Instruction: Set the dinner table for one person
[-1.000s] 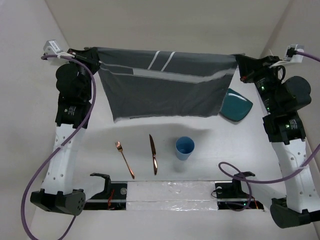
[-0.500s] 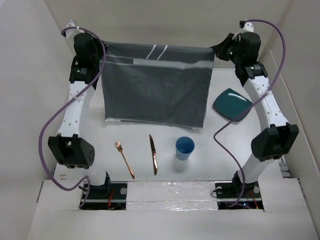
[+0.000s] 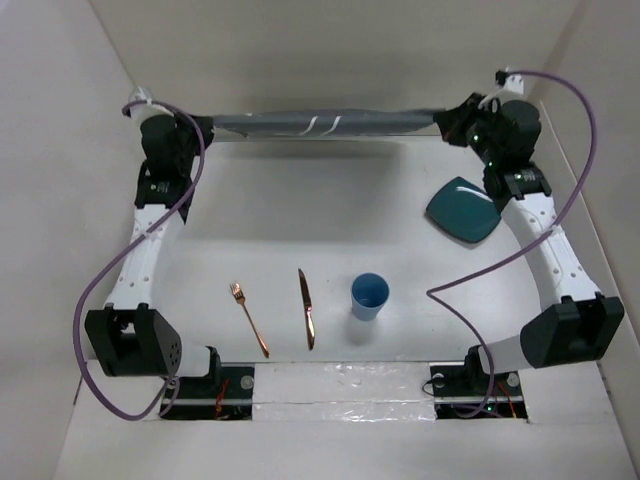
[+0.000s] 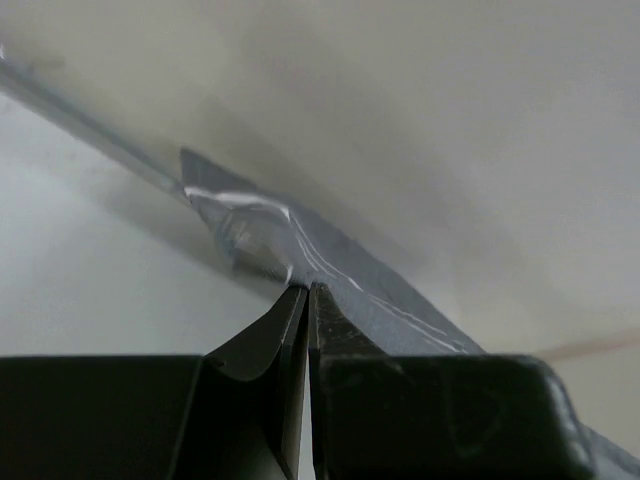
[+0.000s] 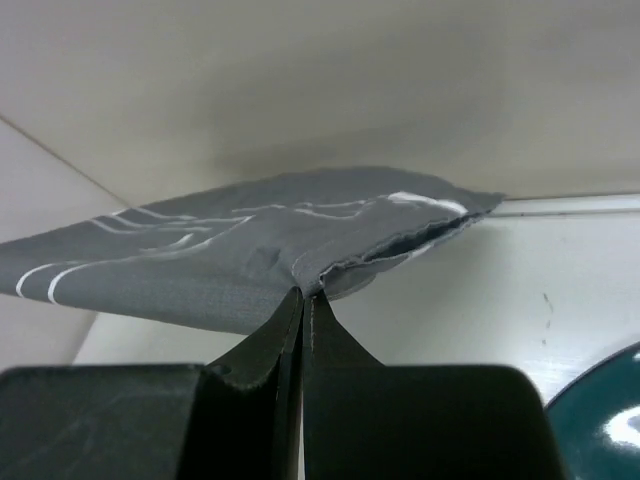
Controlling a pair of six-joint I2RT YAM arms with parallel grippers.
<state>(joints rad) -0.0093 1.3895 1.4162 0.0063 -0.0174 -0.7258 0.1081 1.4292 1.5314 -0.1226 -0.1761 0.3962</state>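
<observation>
Cloth is what the left gripper (image 3: 203, 127) holds at the far left of the dinner table (image 3: 320, 215). Its two dark fingers (image 4: 265, 335) are pressed together on a corner of the grey striped placemat (image 3: 320, 123), and the left wrist view shows the hem puckered just above the tips. From there the placemat runs as a narrow, taut band across the far side, close to the back wall, with pale stripes showing near its middle. The band hangs clear of the surface. At its other end the right gripper (image 3: 447, 118) pinches the opposite corner, fingers (image 5: 345, 345) closed tight on the edge. The table is the white matte surface filling the space between the white walls, under both arms. On its near half, well apart from the cloth, a copper fork (image 3: 250, 320) and a copper knife (image 3: 306, 308) lie near each other, both lengthwise from front to back. An upright blue cup (image 3: 369, 296) stands to their right. Farther right and farther back, a teal plate (image 3: 462, 210) rests beside the right arm, and its rim shows in the lower right corner of the right wrist view.
</observation>
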